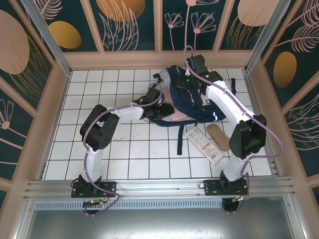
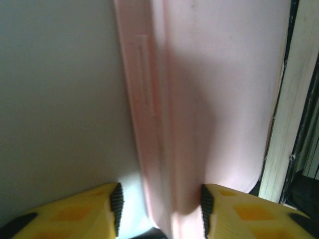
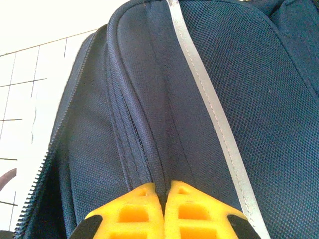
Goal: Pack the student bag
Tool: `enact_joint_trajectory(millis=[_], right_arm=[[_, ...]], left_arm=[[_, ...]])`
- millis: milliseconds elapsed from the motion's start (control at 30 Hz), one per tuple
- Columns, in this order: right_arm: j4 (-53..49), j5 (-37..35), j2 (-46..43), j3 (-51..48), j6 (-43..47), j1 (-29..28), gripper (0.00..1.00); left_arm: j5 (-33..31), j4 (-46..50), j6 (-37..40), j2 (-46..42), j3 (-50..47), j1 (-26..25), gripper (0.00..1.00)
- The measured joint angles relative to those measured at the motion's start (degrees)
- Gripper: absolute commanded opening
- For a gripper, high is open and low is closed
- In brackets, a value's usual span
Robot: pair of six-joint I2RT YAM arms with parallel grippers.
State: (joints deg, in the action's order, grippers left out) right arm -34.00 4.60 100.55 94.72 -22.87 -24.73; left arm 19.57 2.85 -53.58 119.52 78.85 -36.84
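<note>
The student bag [image 1: 187, 99], dark navy with a white stripe [image 3: 209, 99], lies at the back middle of the tiled table. My right gripper [image 1: 187, 82] is over its top, shut [image 3: 164, 191] on a fold of its navy fabric beside a zip. A flat pale pink item [image 1: 174, 115] lies at the bag's near left edge. My left gripper [image 1: 158, 113] reaches it from the left. In the left wrist view the pink item's [image 2: 209, 99] edge runs between the jaws [image 2: 159, 206]. The right pad touches it, and a gap shows at the left pad.
A white flat packet [image 1: 203, 144] with red print and a tan oval object [image 1: 218, 137] lie on the tiles right of centre. A dark bag strap [image 1: 179, 142] trails toward the front. Wooden walls enclose the table on three sides.
</note>
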Motion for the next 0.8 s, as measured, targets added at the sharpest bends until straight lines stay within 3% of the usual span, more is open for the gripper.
enact_joint_trajectory(millis=[433,567,800], right_arm=[[0.8,0.0,0.0,-1.9,0.0,0.1,0.00],[0.9,0.0,0.0,-1.9,0.0,0.0,0.01],[0.7,-0.5,0.0,-1.9,-0.4,0.1,0.30]], left_arm=[[-2.1,1.9,0.2,5.8,10.1,1.4,0.38],[-2.7,2.4,1.1,6.1,11.1,1.7,0.53],[-3.6,3.4,2.7,6.0,11.3,1.8,0.73]])
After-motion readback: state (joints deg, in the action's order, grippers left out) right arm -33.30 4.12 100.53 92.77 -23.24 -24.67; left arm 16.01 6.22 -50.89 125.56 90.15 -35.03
